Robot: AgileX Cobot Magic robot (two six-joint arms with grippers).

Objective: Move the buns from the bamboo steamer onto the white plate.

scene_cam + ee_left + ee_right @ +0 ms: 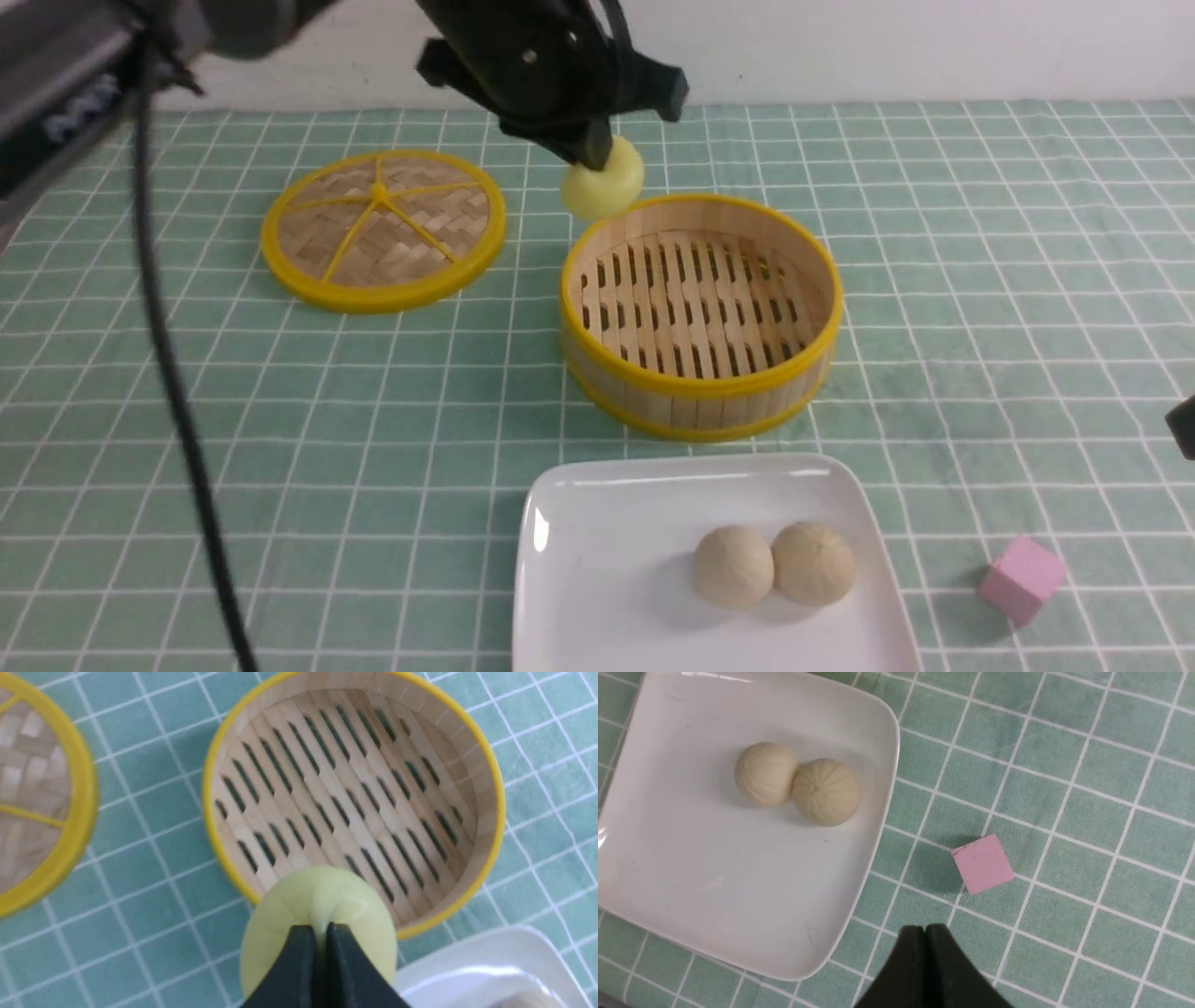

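One pale yellow bun is pinched in the left gripper.

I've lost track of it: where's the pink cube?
In the front view, the pink cube sits on the tiled surface, just right of the white plate.

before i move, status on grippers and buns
Left gripper pinching yellow bun. Right gripper shut, empty. Beige bun, tan bun on plate, its left side bare.

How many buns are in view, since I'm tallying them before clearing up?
3: a pale yellow bun in the left hand, and two tan ones, the creased bun and the plainer bun, side by side on the white plate.
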